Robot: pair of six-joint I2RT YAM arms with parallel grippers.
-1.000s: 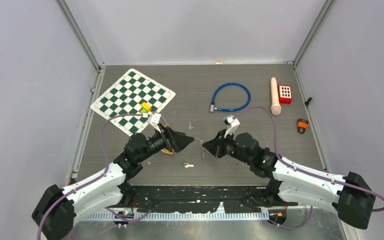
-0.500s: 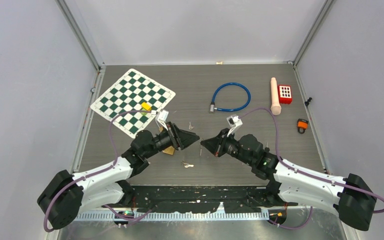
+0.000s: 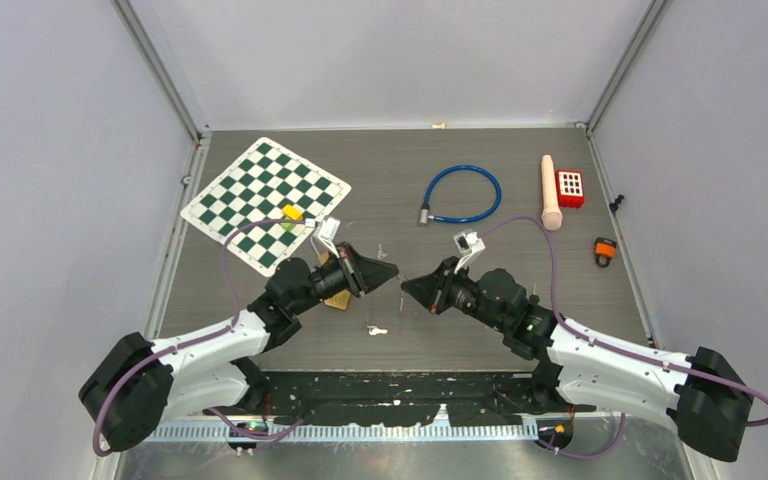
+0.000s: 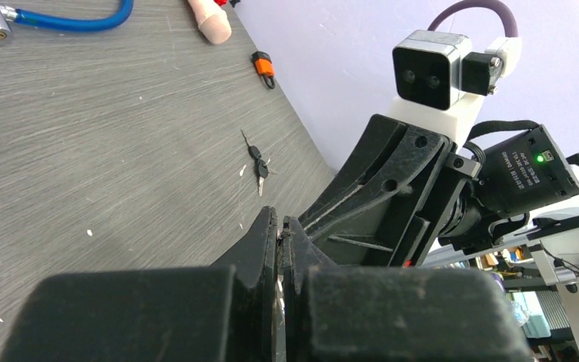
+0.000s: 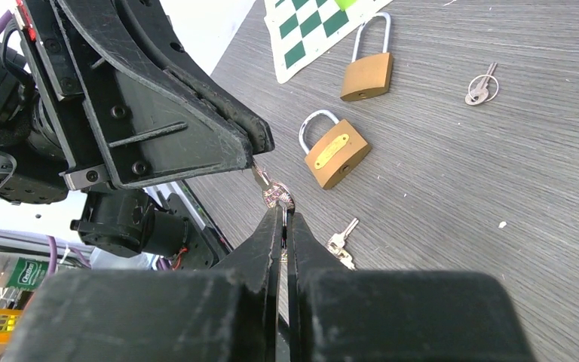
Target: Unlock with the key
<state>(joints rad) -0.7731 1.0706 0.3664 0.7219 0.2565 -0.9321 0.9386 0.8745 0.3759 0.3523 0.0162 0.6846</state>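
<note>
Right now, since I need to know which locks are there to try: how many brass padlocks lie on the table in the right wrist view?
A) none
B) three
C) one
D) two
D: two brass padlocks lie apart on the table, one beside the chessboard corner, the other nearer the camera.

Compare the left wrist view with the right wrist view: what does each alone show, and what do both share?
Left wrist only: blue cable, orange lock, black keys.
Right wrist only: padlocks, chessboard, loose keys, and the key pinched at the tips.
Both: left gripper and right gripper, shut, tip to tip over the table.
</note>
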